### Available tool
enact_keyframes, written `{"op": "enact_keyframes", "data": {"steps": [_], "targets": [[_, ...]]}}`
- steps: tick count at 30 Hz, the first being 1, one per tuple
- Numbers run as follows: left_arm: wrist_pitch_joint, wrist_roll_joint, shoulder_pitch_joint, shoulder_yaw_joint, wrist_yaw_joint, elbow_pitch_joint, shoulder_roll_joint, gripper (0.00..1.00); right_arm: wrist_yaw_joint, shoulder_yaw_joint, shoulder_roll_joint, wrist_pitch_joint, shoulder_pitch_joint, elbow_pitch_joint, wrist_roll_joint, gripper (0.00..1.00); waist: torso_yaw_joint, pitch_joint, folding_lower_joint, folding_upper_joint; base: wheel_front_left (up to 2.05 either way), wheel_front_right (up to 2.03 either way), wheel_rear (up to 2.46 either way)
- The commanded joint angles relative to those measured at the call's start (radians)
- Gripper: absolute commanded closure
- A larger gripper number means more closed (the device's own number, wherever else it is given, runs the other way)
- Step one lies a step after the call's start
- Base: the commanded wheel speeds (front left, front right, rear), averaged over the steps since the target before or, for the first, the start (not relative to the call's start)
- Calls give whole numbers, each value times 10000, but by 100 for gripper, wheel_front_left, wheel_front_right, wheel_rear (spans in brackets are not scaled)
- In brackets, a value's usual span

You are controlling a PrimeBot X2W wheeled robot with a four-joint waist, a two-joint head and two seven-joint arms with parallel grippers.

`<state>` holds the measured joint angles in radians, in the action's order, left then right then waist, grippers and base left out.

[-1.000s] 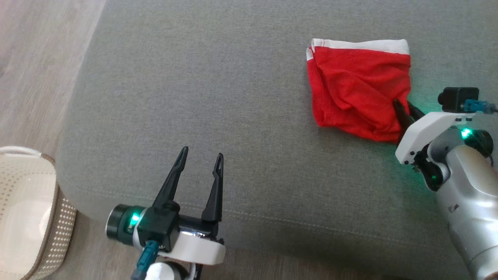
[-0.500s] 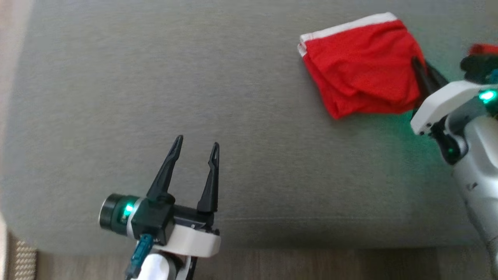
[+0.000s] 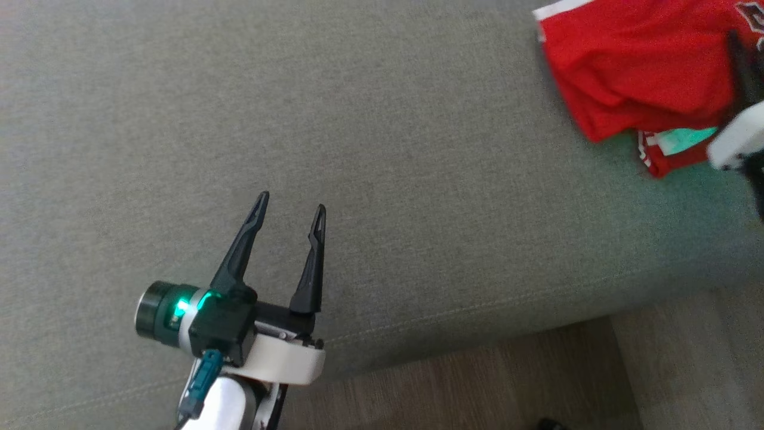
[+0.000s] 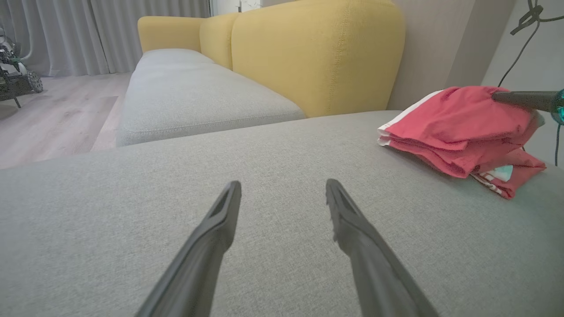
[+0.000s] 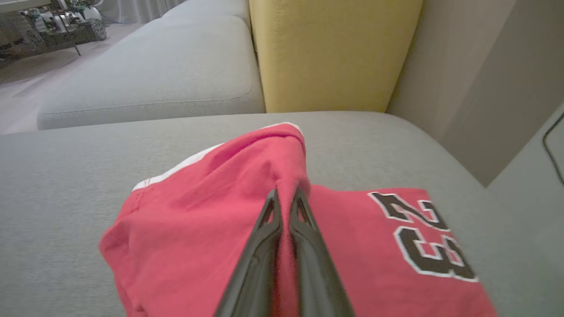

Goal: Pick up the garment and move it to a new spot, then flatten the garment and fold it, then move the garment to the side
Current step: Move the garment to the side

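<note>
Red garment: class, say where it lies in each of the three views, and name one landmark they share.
Head view: red garment, top right corner.
Left wrist view: right side, mid-height.
Right wrist view: lower centre, pinched in the right gripper.
Shared landmark: the grey cushion under it.

red garment (image 5: pixel 211 229) w/ white trim & black "23", bunched, partly lifted off grey cushion (image 3: pixel 358 119).

garment (image 5: pixel 198 229): soft red cloth, matt, fine knit; white cloth band; smooth printed number.
sofa seat (image 3: pixel 388 149): grey woven cloth, matt, slightly coarse, with a stitched seam.
backrest (image 4: pixel 317 57): yellow woven cloth, matt.
floor (image 3: pixel 477 382): wood-look planks, low sheen.
left gripper (image 3: pixel 292 201): matt dark plastic.
wrist shell (image 3: pixel 280 365): glossy white plastic.
</note>
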<state>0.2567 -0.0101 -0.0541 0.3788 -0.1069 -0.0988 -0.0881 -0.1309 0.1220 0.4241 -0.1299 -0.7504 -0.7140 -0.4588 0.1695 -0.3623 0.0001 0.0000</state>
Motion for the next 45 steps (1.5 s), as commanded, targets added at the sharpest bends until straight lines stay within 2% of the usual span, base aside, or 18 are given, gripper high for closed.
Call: {"op": "enact_keyframes", "data": {"steps": [1, 7, 14, 15, 16, 20, 24, 28, 30, 32, 34, 37, 40, 45], "targets": [[51, 64, -348, -288, -104, -445, -30, 0, 2, -301, 339, 113, 320, 534, 97, 100, 124, -227, -1, 0, 0, 0, 0], [51, 72, -417, -278, -84, -549, -99, 0, 2, -1446, 598, 513, 880, 1404, 534, 100, 101, -458, -1, 0, 0, 0, 0], [51, 58, -412, -403, -142, -625, -257, 0, 2, -3480, 281, 1158, 1830, 2939, 2321, 100, 96, -542, -1, 0, 0, 0, 0], [51, 55, -417, -404, -151, -623, -256, 0, 2, -3717, 149, 1225, 1920, 3156, 2572, 65, 105, -534, -1, 0, 0, 0, 0], [51, 51, -427, -389, -151, -613, -249, 0, 2, -3922, 44, 1264, 2010, 3354, 2918, 0, 105, -516, -1, 0, 0, 0, 0], [51, 17, -475, -310, -123, -573, -209, 0, 2, -4515, -496, 1158, 2288, 4076, 4289, 0, 44, -374, -1, 0, 0, 0, 0], [51, -39, -472, -285, -98, -464, -172, 0, 2, -5045, -1020, 216, 2494, 4936, 6080, 0, -135, -151, -1, 0, 0, 0, 0], [51, -210, -353, -383, -169, -339, -73, 0, 2, -4985, -2365, -842, 2845, 5770, 6926, 0, -389, 303, -1, 0, 0, 0, 0], [51, -512, -227, -563, -238, -226, 48, 0, 2, -4565, -3082, -1117, 3190, 5952, 6697, 0, -538, 615, -1, 0, 0, 0, 0], [51, -744, -96, -719, -273, -7, 143, 0, 2, -3797, -3411, -1255, 3648, 5942, 6128, 0, -714, 955, -1, 0, 0, 0, 0], [51, -890, -6, -840, -278, 207, 210, 0, 2, -2801, -3529, -1303, 4168, 5924, 5509, 0, -911, 1288, -1, 0, 0, 0, 0], [51, -1118, 127, -978, -216, 436, 282, 0, 2, -1875, -3601, -1313, 4919, 6227, 4746, 0, -1232, 1751, -1, 0, 0, 0, 0], [51, -1309, 252, -1211, -143, 141, 331, 0, 2, -1521, -3668, -1315, 5662, 6598, 4227, 0, -1562, 2116, -1, 0, 0, 0, 0], [51, -1306, 743, -1702, -77, -314, 364, 0, 2, -1689, -3730, -1316, 6861, 7223, 3605, 0, -2094, 2580, -1, 0, 0, 0, 0]]}}
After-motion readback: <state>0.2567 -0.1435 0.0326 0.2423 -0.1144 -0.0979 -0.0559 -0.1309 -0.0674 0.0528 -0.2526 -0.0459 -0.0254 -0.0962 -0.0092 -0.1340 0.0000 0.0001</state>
